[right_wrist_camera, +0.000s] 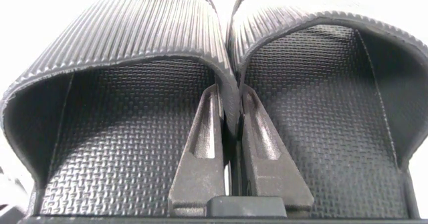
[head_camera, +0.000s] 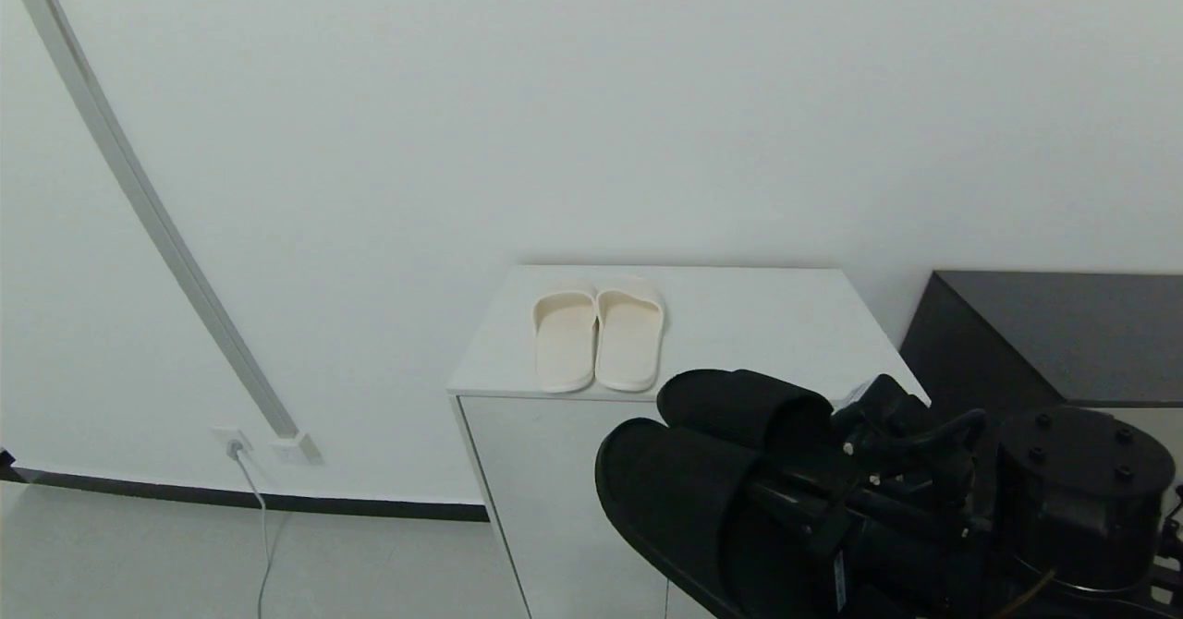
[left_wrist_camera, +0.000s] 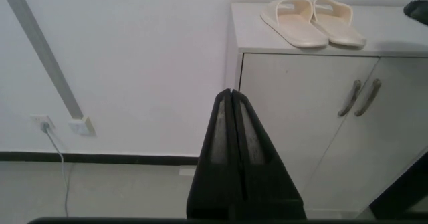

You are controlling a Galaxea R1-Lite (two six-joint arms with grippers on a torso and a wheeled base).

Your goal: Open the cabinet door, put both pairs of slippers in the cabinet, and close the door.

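The white cabinet (head_camera: 758, 323) is standing against the far wall, and its near top edge is running straight from left to right. Both of its doors are sitting shut, with the two door handles (left_wrist_camera: 349, 98) hanging side by side in the middle. To the left of the cabinet, open floor (head_camera: 139, 554) is stretching away, giving room to move. To the right, a black stand (head_camera: 1063, 333) is sitting near the cabinet, leaving just a thin gap.

The cream slippers (head_camera: 598, 337) are lying side by side on the cabinet top, near its left edge, with their heels reaching the near edge. The black slippers (head_camera: 702, 471) are hanging in the air in front of the cabinet's near right corner. The right hand (right_wrist_camera: 231, 97) is squeezing them, with one finger inside each slipper and the two inner sides pinched between. The left hand (left_wrist_camera: 232, 93) is hanging on the left, in front of the cabinet, with its fingers pressed together.

On the left wall, a grey strip (head_camera: 139, 194) is slanting down to a wall socket (head_camera: 231, 438). A cable (head_camera: 263, 527) is dropping from it to the floor.
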